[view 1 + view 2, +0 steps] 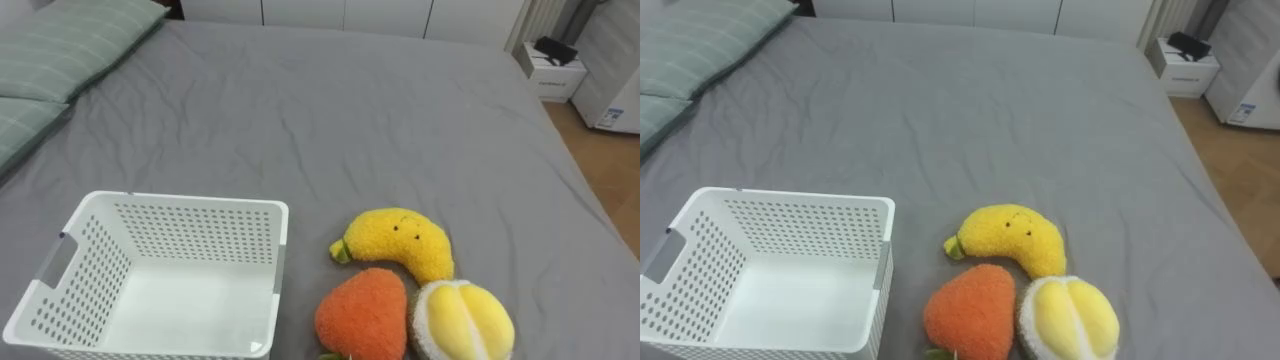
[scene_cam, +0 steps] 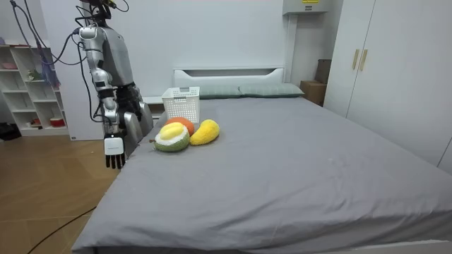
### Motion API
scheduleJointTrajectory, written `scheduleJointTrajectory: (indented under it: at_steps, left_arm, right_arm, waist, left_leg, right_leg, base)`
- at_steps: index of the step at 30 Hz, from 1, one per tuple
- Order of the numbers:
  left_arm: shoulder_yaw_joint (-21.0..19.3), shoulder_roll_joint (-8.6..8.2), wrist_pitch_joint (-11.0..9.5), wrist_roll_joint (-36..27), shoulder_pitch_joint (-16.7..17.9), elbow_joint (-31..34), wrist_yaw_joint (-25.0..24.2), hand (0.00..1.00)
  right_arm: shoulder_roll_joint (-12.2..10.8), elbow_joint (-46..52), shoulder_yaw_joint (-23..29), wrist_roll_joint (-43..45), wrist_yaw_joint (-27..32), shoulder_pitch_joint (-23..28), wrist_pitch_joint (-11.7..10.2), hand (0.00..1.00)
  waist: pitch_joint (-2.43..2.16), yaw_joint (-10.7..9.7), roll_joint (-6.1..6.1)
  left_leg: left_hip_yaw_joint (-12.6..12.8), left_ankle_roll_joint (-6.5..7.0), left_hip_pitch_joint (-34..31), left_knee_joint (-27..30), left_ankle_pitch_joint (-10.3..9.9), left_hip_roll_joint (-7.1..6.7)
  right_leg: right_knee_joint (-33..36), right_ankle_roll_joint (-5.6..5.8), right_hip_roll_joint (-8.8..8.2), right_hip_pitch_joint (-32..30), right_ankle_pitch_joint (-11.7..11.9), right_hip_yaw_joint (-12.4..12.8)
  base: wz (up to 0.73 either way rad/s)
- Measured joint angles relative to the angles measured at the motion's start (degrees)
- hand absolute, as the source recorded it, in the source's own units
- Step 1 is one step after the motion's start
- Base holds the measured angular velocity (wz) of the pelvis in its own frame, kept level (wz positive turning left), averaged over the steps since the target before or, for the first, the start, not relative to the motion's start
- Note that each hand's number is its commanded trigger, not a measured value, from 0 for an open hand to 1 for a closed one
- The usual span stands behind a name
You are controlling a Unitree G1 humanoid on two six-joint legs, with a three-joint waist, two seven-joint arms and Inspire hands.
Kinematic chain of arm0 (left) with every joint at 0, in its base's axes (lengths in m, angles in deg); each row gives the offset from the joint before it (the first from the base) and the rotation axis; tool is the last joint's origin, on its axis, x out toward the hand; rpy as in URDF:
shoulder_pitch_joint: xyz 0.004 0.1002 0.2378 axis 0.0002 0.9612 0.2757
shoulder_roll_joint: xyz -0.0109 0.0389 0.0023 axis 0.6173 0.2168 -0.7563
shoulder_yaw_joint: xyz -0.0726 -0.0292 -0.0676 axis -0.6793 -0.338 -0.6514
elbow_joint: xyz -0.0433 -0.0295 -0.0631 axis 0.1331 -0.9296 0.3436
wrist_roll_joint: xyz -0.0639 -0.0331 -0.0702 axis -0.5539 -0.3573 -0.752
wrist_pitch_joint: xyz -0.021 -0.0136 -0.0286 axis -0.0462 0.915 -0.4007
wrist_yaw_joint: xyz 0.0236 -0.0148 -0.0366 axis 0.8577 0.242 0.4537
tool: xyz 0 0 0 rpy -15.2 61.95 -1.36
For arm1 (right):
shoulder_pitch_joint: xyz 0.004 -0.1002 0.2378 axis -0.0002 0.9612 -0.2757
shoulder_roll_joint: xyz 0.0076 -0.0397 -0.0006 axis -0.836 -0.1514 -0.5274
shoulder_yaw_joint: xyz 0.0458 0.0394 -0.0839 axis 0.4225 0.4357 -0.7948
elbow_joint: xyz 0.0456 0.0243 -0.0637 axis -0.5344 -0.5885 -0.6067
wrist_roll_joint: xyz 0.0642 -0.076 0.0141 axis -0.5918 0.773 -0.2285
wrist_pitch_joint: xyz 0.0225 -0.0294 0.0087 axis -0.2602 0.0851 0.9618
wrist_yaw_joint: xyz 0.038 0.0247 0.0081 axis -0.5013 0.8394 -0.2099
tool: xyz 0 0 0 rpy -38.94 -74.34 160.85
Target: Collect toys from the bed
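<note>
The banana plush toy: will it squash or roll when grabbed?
It probably squashes: the banana plush toy looks fuzzy and stuffed, so likely light too. Curved and lying flat on the grey bed, it should hardly roll.

white wall (image 2: 212, 35) | wood floor (image 2: 42, 197) | white wardrobe (image 2: 395, 70) | open shelves (image 2: 28, 92) | nightstand (image 1: 553, 75)

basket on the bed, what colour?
The basket is white, with perforated walls. It shows best in the left eye view.
</note>
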Motion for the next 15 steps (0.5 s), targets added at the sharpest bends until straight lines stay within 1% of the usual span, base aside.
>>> scheduleJointTrajectory:
  at_steps: [8, 12, 15]
  left_arm:
    - [-0.2, 0.23, -0.1, 0.1, -0.2, 0.1, 0.7, 0.0]
    - [-0.2, 0.77, -0.2, -0.1, -0.6, 0.1, 1.1, 0.0]
    - [-0.3, 0.77, -0.2, 0.0, -0.7, 0.1, 1.1, 0.0]
  right_arm:
    - [0.0, 0.3, -0.1, -0.5, -0.1, 0.4, -0.6, 0.0]
    - [0.4, 0.0, 0.0, -3.0, 0.1, 0.1, -0.6, 0.0]
    - [0.5, -0.3, 0.8, -4.9, 0.1, 0.2, -0.6, 0.0]
  waist:
    - [0.02, 0.3, -0.03]
    - [0.04, 0.3, -0.04]
    - [0.1, 0.1, -0.14]
  left_leg:
    - [0.1, 0.0, 0.2, 0.0, 0.0, 0.02]
    - [0.2, 0.0, 0.6, -0.1, 0.0, 0.02]
    - [0.3, 0.0, 0.5, -0.1, 0.0, 0.04]
  right_leg:
    - [-0.1, 0.0, -0.01, 0.0, 0.0, 0.0]
    - [-0.1, 0.0, 0.02, 0.0, 0.0, 0.3]
    - [-0.2, 0.0, 0.03, -0.1, 0.0, 0.4]
  base:
    - [0.0]
    - [-0.02]
    - [-0.01]
